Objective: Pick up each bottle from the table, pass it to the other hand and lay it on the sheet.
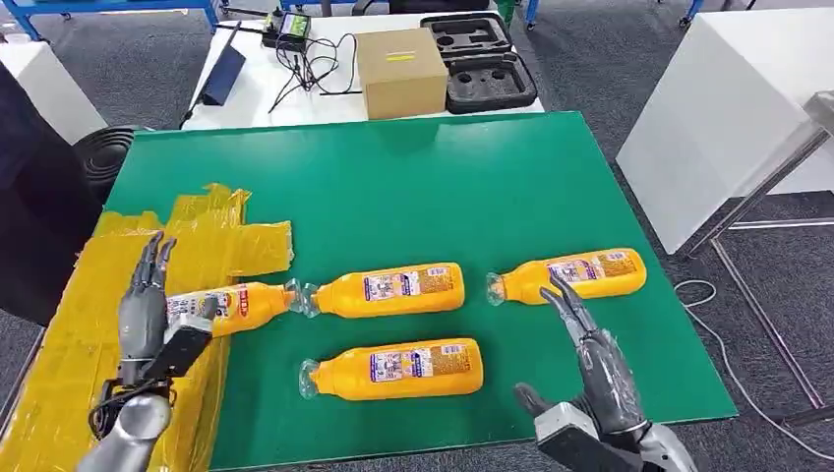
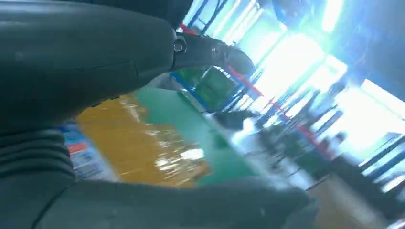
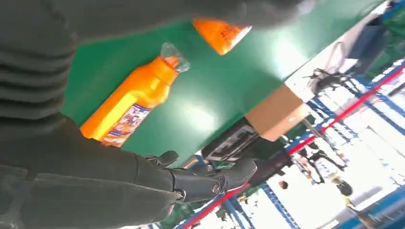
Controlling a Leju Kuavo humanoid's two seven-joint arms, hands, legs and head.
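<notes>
One bottle (image 1: 221, 306) seems to lie on the yellow sheet (image 1: 69, 334) beside the spread, empty left hand (image 1: 148, 315); three more wait on the green table (image 1: 413, 197) near the spread right hand (image 1: 590, 369).

Glossy orange plastic bottles (image 1: 398, 291) lie on the matt green tabletop (image 1: 413, 197); at 9 o'clock, a crinkled shiny yellow sheet (image 1: 89, 295).
</notes>
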